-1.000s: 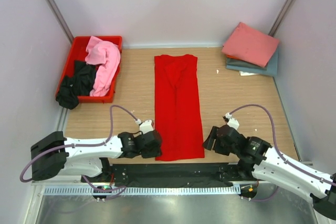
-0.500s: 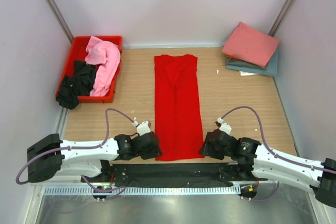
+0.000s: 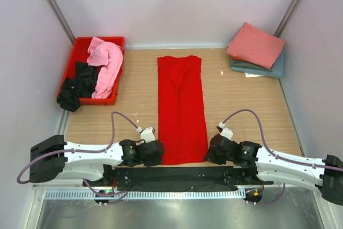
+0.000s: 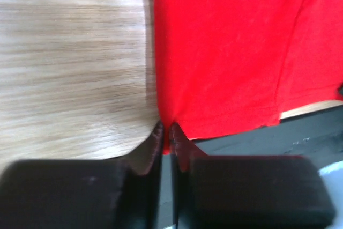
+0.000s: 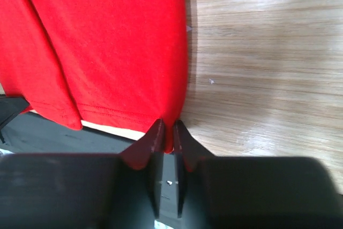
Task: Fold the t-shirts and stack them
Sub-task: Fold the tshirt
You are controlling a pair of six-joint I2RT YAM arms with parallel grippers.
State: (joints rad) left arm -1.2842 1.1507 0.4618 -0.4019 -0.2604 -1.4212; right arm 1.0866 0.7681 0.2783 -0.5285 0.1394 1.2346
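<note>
Two near hem corners of the red t-shirt (image 3: 181, 105) are pinched. The left fingers (image 3: 154, 153) are clenched on the corner at lower centre-left of the top view, and the right fingers (image 3: 211, 154) on the corner at lower centre-right. In the left wrist view the left fingers (image 4: 159, 135) meet at the bottom of the frame with a sliver of red cloth between them, and the shirt spreads to the upper right. The right wrist view mirrors this: the right fingers (image 5: 156, 132) nip their corner and the cloth fills the upper left.

The garment lies as a narrow strip flat on the worktop (image 3: 241, 111). Its long axis runs from bottom to top of the frame, directly away from both grips, so the collar end is well apart from either arm. A lengthwise fold would likely carry both corners up-frame together.

Beyond, at upper left, a red crate (image 3: 77, 40) holds a light pink t-shirt (image 3: 104, 63) and a black t-shirt (image 3: 75, 87). At upper right, a folded salmon pink t-shirt (image 3: 256, 45) rests on a grey-blue t-shirt (image 3: 268, 69).
</note>
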